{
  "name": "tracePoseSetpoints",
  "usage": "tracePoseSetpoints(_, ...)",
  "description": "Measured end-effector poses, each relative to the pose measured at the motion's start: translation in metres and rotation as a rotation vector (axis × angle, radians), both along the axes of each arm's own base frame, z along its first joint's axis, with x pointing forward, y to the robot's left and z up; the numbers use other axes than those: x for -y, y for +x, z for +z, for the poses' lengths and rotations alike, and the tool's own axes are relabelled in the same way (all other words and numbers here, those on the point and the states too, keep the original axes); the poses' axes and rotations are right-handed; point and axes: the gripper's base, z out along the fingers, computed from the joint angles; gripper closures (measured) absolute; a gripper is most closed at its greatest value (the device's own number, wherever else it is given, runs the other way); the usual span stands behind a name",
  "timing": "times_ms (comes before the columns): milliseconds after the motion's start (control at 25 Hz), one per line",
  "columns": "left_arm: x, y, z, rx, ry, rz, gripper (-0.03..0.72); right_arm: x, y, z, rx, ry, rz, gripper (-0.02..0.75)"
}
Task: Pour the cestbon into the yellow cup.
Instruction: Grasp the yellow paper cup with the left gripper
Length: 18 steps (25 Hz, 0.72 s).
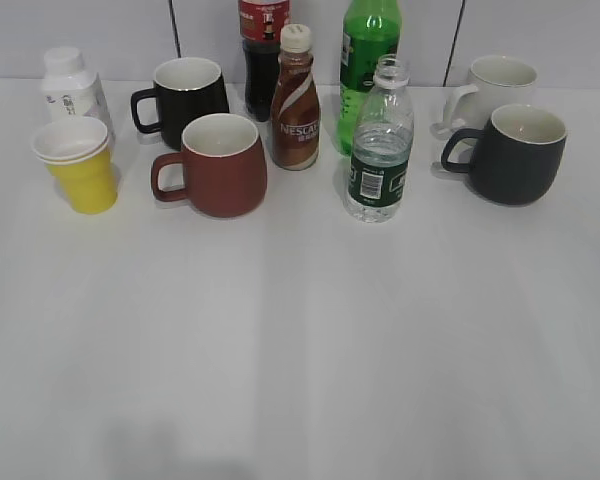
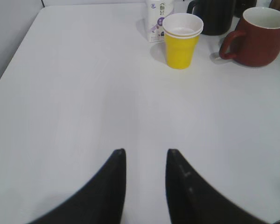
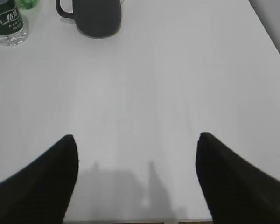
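Four mugs (image 1: 213,163), four bottles (image 1: 295,98), white carton (image 1: 72,85)

You're looking at a lab-style test bench: a bare white table (image 1: 300,350) against grey wall panels (image 1: 80,35), with mugs and bottles staged along the far edge.

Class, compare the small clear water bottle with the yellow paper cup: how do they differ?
The water bottle is clear, ribbed and tall with a narrow neck; the yellow cup is opaque, smooth, short and wide-mouthed. The bottle stands right of centre, the cup far left. Both stand upright, uncapped and untouched.
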Motion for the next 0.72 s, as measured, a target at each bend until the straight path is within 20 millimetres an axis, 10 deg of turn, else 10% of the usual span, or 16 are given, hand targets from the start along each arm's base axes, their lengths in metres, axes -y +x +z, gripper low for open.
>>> tracePoseSetpoints(720, -0.0001, 0.0, 0.0005, 0.003, 0.001, 0.0, 0.454, 0.0, 0.0, 0.0, 0.0, 0.0, 0.0, 0.15)
